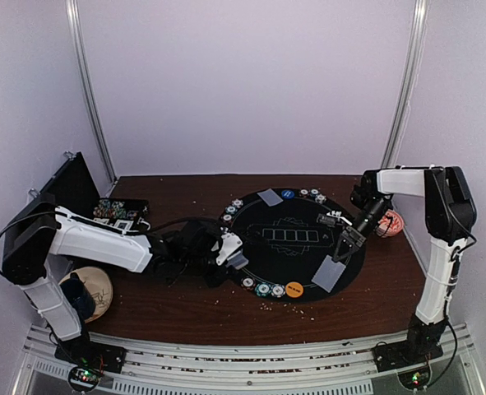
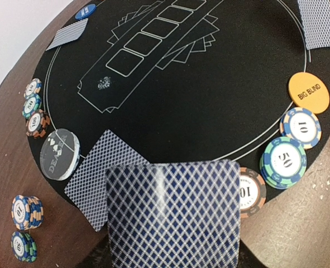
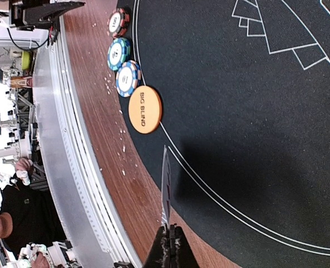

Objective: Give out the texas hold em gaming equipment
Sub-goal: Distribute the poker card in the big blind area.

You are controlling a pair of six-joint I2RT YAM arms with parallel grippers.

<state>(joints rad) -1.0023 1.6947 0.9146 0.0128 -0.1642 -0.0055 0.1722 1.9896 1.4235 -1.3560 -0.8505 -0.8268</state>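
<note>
My left gripper (image 1: 229, 251) is at the left rim of the round black mat (image 1: 296, 259), shut on grey-blue-backed playing cards (image 1: 237, 261). In the left wrist view these cards (image 2: 173, 215) fill the bottom and hide the fingers. One card (image 2: 97, 176) lies flat beneath them, beside a clear dealer button (image 2: 60, 153). My right gripper (image 1: 346, 245) is shut on a single card (image 1: 329, 274), held tilted over the mat's near right rim. In the right wrist view that card (image 3: 166, 184) shows edge-on above my gripper (image 3: 168, 230). The orange Big Blind disc (image 1: 293, 289) lies at the near rim.
Striped chips (image 2: 285, 162) lie by the orange disc (image 2: 309, 93). More chips (image 2: 32, 105) lie at the mat's left rim. A card (image 1: 270, 197) and a blue disc (image 1: 287, 194) lie at the far rim. A red-and-white bowl (image 1: 391, 222) sits right, a chip box (image 1: 119, 212) left.
</note>
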